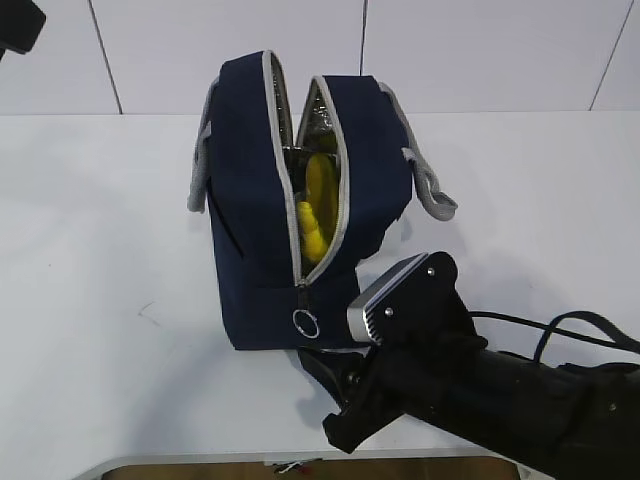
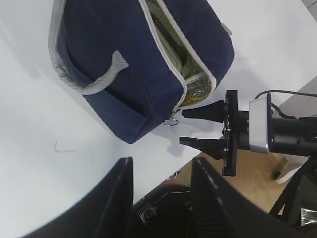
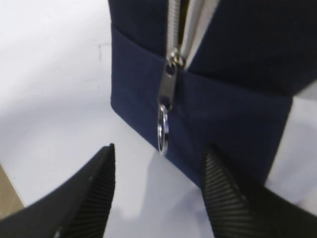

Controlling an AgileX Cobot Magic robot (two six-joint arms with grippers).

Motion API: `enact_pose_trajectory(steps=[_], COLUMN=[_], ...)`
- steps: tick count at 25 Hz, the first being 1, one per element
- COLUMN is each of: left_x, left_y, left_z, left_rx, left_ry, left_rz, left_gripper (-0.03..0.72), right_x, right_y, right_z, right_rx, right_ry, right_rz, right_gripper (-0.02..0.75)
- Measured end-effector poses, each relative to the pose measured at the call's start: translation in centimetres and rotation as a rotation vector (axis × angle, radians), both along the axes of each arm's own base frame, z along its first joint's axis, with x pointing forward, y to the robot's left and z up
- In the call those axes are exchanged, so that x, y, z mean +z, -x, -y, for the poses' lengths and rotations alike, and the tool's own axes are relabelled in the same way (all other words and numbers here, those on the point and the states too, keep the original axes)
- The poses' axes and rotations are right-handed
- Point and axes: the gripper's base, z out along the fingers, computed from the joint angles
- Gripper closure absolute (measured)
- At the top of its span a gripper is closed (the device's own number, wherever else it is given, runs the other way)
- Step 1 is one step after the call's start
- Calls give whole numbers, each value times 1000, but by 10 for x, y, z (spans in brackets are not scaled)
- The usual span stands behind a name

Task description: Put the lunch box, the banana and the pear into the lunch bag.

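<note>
The navy lunch bag (image 1: 250, 210) stands on the white table with its zip open. Yellow fruit shows in the gap: a long banana (image 1: 321, 178) above a second yellow piece (image 1: 312, 228), perhaps the pear. In the left wrist view the lunch box's sage-green lid (image 2: 171, 42) shows inside the bag (image 2: 124, 64). My right gripper (image 3: 158, 151) is open and empty, its fingers either side of the ring pull (image 3: 163, 130) without touching it. It sits low at the bag's front (image 1: 322, 372). My left gripper (image 2: 161, 168) is open and empty, high above the table.
The table's near edge (image 1: 200, 462) runs just below the right arm. A black cable (image 1: 560, 330) trails behind that arm. The bag's grey handles (image 1: 428, 190) hang off both sides. A dark part (image 1: 20, 25) shows at the top left corner.
</note>
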Motion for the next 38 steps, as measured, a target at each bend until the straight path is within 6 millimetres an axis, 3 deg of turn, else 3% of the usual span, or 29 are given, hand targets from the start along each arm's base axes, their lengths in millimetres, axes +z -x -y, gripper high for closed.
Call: enact_pose_trajectory(steps=[34,38], left_x=[0,0], left_y=[0,0], left_z=[0,0], left_rx=[0,0], left_ry=[0,0], left_rz=[0,0], left_gripper=[391,391], right_x=[-12,-11], right_y=[-3,-4], right_z=[-12,-12], right_rx=[77,64], right_ry=[-82,-87], right_rz=[53,54], right_gripper=[292,325])
